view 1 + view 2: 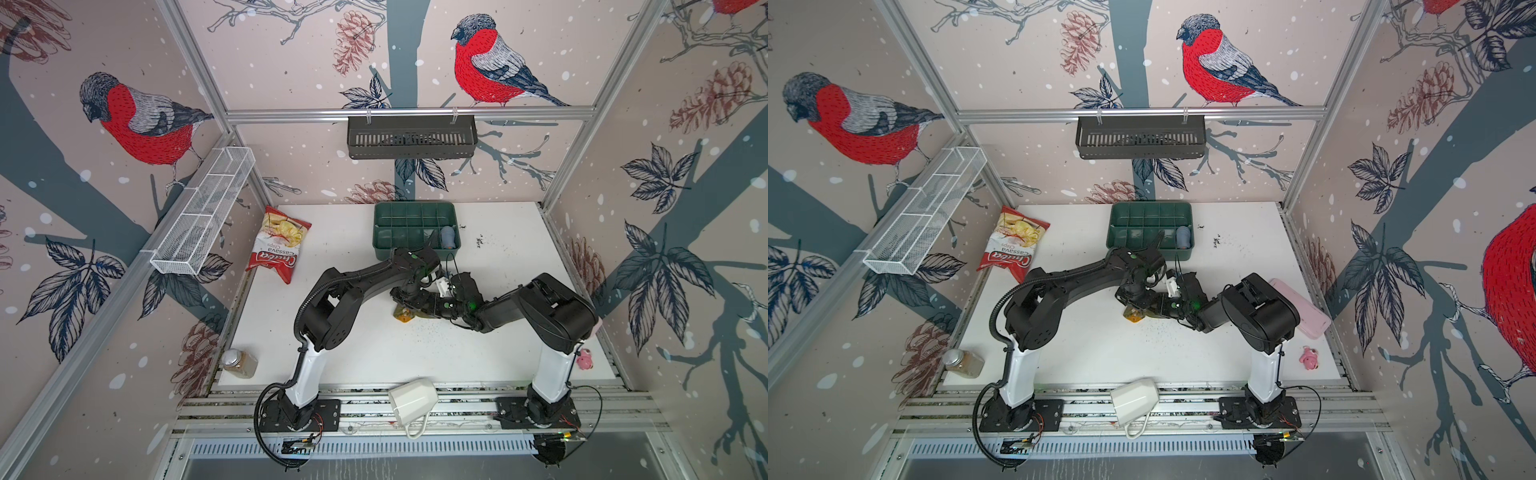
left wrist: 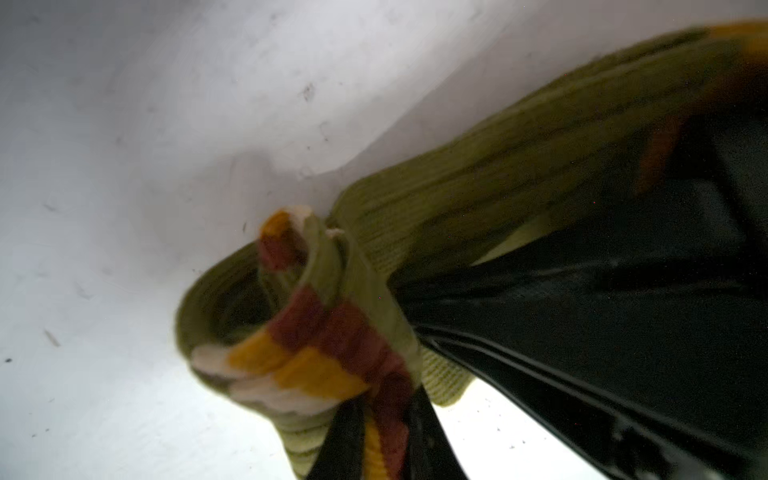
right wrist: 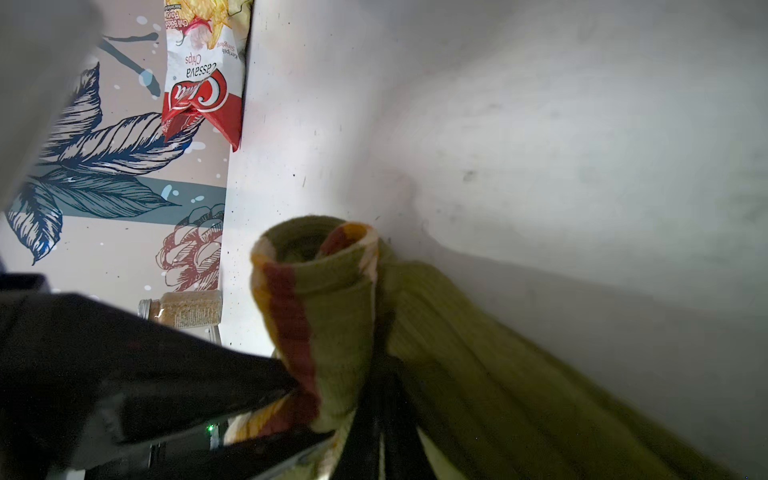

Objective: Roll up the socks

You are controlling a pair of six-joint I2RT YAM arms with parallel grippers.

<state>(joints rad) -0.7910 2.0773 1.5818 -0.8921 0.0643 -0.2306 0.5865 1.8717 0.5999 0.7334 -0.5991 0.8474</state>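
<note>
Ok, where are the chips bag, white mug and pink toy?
chips bag (image 1: pixel 277 245): in a top view, its middle.
white mug (image 1: pixel 413 401): in a top view, its side.
pink toy (image 1: pixel 1309 358): in a top view, its body.

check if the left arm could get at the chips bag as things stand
Probably not yet: its end effector is shut on the socks. The bag lies at the table's left edge with nothing between, so once freed the way looks open.
</note>
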